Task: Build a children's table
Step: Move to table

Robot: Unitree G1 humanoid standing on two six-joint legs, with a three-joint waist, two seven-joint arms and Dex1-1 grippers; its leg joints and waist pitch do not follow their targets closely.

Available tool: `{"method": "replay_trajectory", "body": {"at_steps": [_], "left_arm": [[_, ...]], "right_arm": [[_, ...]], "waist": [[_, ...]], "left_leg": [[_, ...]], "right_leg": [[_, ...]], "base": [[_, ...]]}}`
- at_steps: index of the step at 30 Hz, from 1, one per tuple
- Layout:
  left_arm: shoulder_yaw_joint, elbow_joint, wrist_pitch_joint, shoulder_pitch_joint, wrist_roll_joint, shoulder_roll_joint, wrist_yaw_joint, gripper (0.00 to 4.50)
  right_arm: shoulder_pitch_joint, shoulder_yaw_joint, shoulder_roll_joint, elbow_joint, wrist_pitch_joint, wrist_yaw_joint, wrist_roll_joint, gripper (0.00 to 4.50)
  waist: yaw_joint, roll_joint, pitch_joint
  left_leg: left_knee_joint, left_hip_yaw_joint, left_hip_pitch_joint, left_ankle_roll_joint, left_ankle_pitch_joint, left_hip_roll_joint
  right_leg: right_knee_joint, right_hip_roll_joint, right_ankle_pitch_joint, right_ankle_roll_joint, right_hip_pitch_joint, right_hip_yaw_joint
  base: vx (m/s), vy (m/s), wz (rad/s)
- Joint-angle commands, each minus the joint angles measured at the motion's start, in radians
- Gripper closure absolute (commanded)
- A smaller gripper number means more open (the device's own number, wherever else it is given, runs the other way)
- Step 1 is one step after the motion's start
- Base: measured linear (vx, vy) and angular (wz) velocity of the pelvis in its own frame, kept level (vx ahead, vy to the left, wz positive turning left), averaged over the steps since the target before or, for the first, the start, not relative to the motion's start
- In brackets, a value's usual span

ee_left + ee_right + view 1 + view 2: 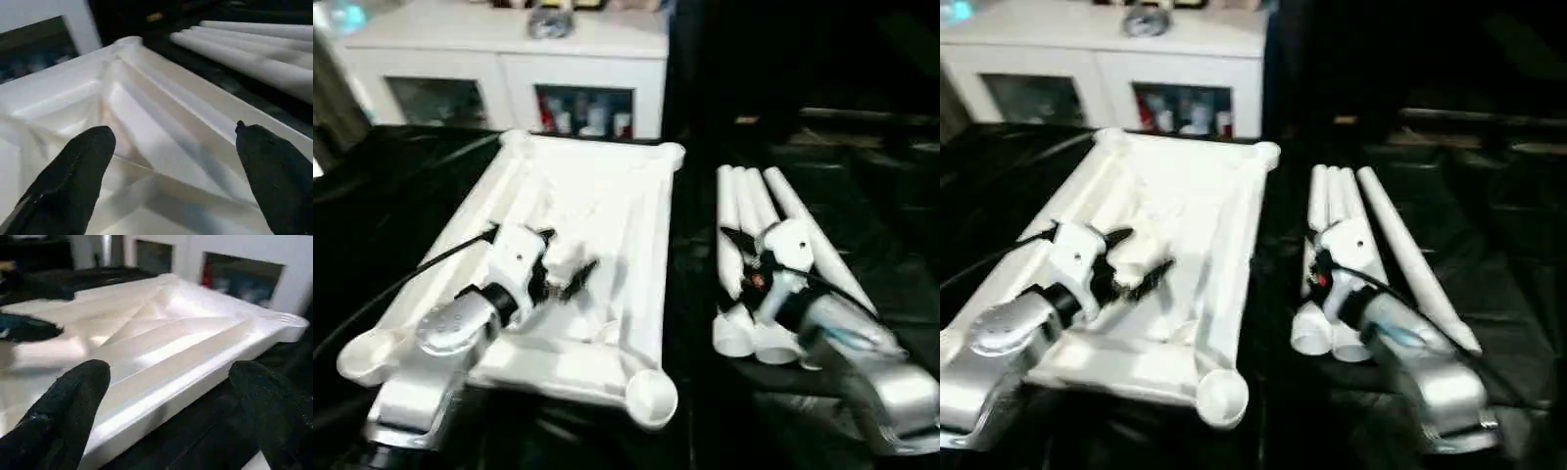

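Tabletop point(607, 211), white and rectangular, is lying upside down on the black-covered desk point(401, 206), and that placing looks deliberate: with the ribbed, X-braced underside facing up, the round corner sockets point(651, 397) are opening upward, ready to take legs from above. Four white tapered legs point(749, 211) are lying side by side on the desk just to the right of the top, their wide ends pointing toward the robot, a layout that seems meant to keep them within easy reach of the right arm. None is standing in a socket yet, so the build appears to be at its very start. The left gripper point(566, 264) is hovering over the middle of the ribbed underside with its jaws spread wide and nothing between them; its wrist view is showing both black fingertips point(83, 161) well apart above the braces. The right gripper point(741, 257) is hanging over the bundle of legs, jaws likewise wide and holding nothing, which suggests it is lining up for a first leg. Behind the desk, a white cabinet point(509, 69) is standing apart from the work.
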Motion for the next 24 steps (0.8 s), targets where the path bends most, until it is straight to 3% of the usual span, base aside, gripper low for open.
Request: {"method": "replay_trajectory", "body": {"at_steps": [1, 3, 4, 6, 9, 10, 15, 17, 19, 20, 21, 24], "left_arm": [[-0.016, 0.044, -0.017, -0.04, -0.011, 0.055, -0.096, 0.38], [-0.038, 0.077, -0.02, -0.063, -0.014, 0.097, -0.174, 0.45], [-0.043, 0.084, -0.019, -0.068, -0.013, 0.105, -0.19, 0.57], [-0.085, 0.138, -0.043, -0.096, 0.019, 0.149, -0.275, 0.82], [-0.153, 0.216, -0.051, -0.142, 0.066, 0.189, -0.368, 0.9], [-0.179, 0.247, -0.025, -0.164, 0.07, 0.196, -0.406, 1.17], [-0.237, 0.315, -0.008, -0.212, 0.072, 0.204, -0.51, 1.44], [-0.246, 0.331, -0.02, -0.219, 0.074, 0.206, -0.535, 1.68], [-0.259, 0.356, -0.044, -0.228, 0.074, 0.213, -0.58, 1.74], [-0.259, 0.356, -0.044, -0.228, 0.074, 0.213, -0.58, 1.82], [-0.263, 0.367, -0.059, -0.232, 0.072, 0.218, -0.614, 1.96], [-0.265, 0.364, -0.064, -0.235, 0.06, 0.233, -0.656, 2.22]], "right_arm": [[-0.032, -0.004, -0.039, -0.011, 0.015, 0.085, 0.031, 0.0], [-0.042, 0.002, -0.07, -0.007, 0.023, 0.128, 0.04, 0.0], [-0.044, 0.004, -0.076, -0.006, 0.024, 0.136, 0.04, 0.0], [-0.052, 0.016, -0.105, -0.001, 0.034, 0.178, 0.048, 0.0], [-0.053, 0.038, -0.136, -0.002, 0.036, 0.218, 0.046, 0.0], [-0.051, 0.045, -0.145, -0.006, 0.039, 0.232, 0.044, 0.0], [-0.044, 0.059, -0.162, -0.02, 0.048, 0.261, 0.039, 0.0], [-0.042, 0.061, -0.165, -0.023, 0.052, 0.264, 0.04, 0.0], [-0.034, 0.064, -0.172, -0.031, 0.055, 0.269, 0.04, 0.0], [-0.034, 0.064, -0.172, -0.031, 0.055, 0.269, 0.04, 0.0], [-0.029, 0.067, -0.178, -0.035, 0.054, 0.276, 0.038, 0.0], [-0.024, 0.073, -0.186, -0.039, 0.052, 0.284, 0.034, 0.0]], "waist": [[-0.001, -0.01, -0.026], [-0.008, -0.006, -0.022], [-0.009, -0.005, -0.025], [-0.009, -0.002, -0.031], [-0.013, -0.004, -0.034], [-0.014, -0.005, -0.035], [-0.015, -0.002, -0.04], [-0.013, -0.004, -0.044], [-0.014, -0.003, -0.049], [-0.014, -0.003, -0.049], [-0.013, 0.0, -0.055], [-0.014, 0.002, -0.054]], "left_leg": [[-0.095, -0.012, 0.045, -0.003, -0.315, 0.07], [-0.109, -0.018, 0.051, -0.046, -0.398, 0.077], [-0.114, -0.02, 0.051, -0.054, -0.404, 0.079], [-0.124, -0.02, 0.047, -0.054, -0.377, 0.082], [-0.122, -0.013, 0.045, -0.045, -0.357, 0.08], [-0.12, -0.012, 0.044, -0.041, -0.336, 0.081], [-0.113, -0.006, 0.037, -0.015, -0.266, 0.081], [-0.109, -0.003, 0.037, -0.004, -0.239, 0.081], [-0.105, -0.002, 0.031, 0.018, -0.179, 0.083], [-0.105, -0.002, 0.031, 0.018, -0.179, 0.083], [-0.099, 0.0, 0.031, 0.038, -0.134, 0.082], [-0.1, 0.0, 0.031, 0.054, -0.137, 0.085]], "right_leg": [[-0.113, -0.084, -0.313, -0.202, 0.016, 0.046], [-0.123, -0.091, -0.462, -0.154, 0.012, 0.046], [-0.124, -0.09, -0.458, -0.144, 0.014, 0.045], [-0.117, -0.086, -0.326, -0.148, 0.016, 0.047], [-0.113, -0.09, -0.301, -0.155, 0.017, 0.051], [-0.113, -0.092, -0.286, -0.164, 0.017, 0.051], [-0.108, -0.092, -0.208, -0.204, 0.02, 0.049], [-0.104, -0.091, -0.165, -0.214, 0.022, 0.049], [-0.095, -0.09, -0.064, -0.233, 0.028, 0.046], [-0.095, -0.09, -0.064, -0.233, 0.028, 0.046], [-0.088, -0.088, 0.02, -0.25, 0.027, 0.043], [-0.084, -0.089, 0.051, -0.269, 0.029, 0.04]], "base": [[-0.066, -0.006, 0.07], [-0.075, -0.001, 0.0], [-0.066, 0.015, -0.08], [0.0, 0.0, 0.0], [0.0, 0.0, 0.0], [0.0, 0.0, 0.0], [0.0, 0.0, 0.0], [0.0, 0.0, 0.0], [0.0, 0.0, 0.0], [0.0, 0.0, 0.0], [0.0, 0.0, 0.0], [0.0, 0.0, 0.0]]}}
